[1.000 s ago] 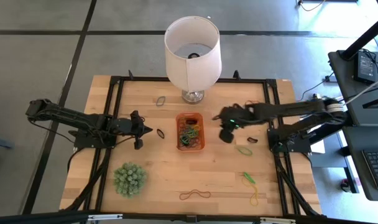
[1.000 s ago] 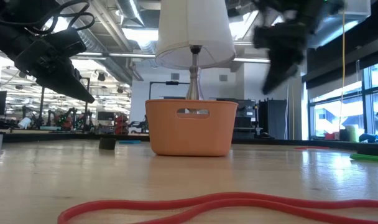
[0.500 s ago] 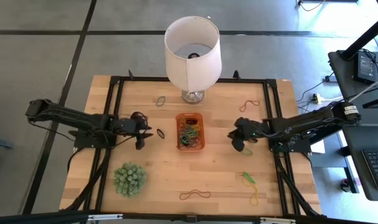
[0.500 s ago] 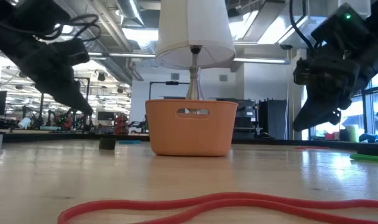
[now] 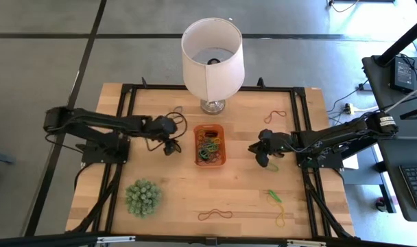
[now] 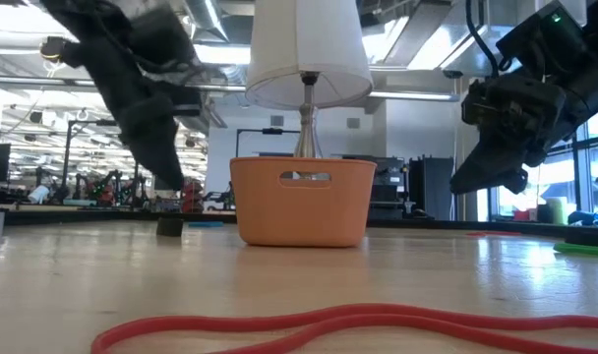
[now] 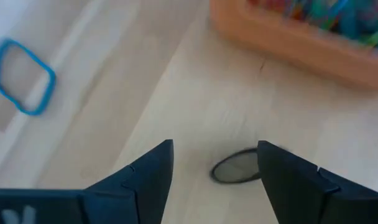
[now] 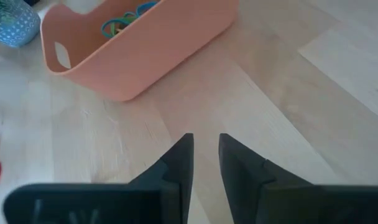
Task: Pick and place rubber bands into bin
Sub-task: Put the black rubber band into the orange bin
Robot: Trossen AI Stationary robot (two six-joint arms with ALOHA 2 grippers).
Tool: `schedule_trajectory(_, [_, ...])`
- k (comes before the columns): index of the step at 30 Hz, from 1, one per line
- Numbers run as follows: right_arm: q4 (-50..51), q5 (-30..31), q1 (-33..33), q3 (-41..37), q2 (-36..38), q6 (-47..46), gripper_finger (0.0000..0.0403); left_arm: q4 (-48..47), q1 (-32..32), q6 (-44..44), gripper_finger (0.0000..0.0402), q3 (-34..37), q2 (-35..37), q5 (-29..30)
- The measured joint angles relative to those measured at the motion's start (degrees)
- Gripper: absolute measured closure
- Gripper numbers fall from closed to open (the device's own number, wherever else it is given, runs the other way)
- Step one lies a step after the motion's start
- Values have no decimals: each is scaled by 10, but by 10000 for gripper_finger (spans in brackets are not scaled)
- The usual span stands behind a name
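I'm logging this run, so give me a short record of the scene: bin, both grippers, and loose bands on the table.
bin: orange bin mid-table, rubber bands inside
left gripper: left gripper open, fingers either side of a dark band on the wood beside the bin
right gripper: right gripper on the bin's other side, nothing visible between its fingers
loose bands: red-brown band and green band near the front edge

1. Black band [image 7: 239, 169] — partly hidden behind a left finger [image 7: 288, 180].
2. Bin [image 7: 301, 37] — blurred, cut off by the wrist picture's edge.
3. Left arm [image 6: 142, 88] — smeared in the low view.
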State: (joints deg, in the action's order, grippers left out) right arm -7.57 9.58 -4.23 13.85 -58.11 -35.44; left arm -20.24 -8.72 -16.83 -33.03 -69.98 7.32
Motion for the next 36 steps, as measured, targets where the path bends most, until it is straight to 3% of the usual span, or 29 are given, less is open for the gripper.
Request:
schedule_trajectory(9, [-1,0,-9,0,0,12,323,-14,-5,-4,178,-30,-138,-18])
schedule_trajectory(14, [-4,0,-13,0,0,12,323,-16,-4,-5,186,-35,-176,-17])
schedule_trajectory(18, [-5,-1,-13,0,0,12,323,-12,1,-14,234,-33,-171,-6])
schedule_trajectory(22, [-9,0,-13,0,0,14,323,-10,10,-26,339,-32,-155,6])
schedule_trajectory(24, [-9,-1,-13,0,0,14,323,-9,17,-35,383,-31,-147,-17])
schedule_trajectory(29, [-10,-1,-13,0,0,14,323,-37,23,-18,398,-49,-119,-60])
schedule_trajectory(36, [-13,-1,-13,0,0,13,323,-210,54,31,398,-189,-114,-22])
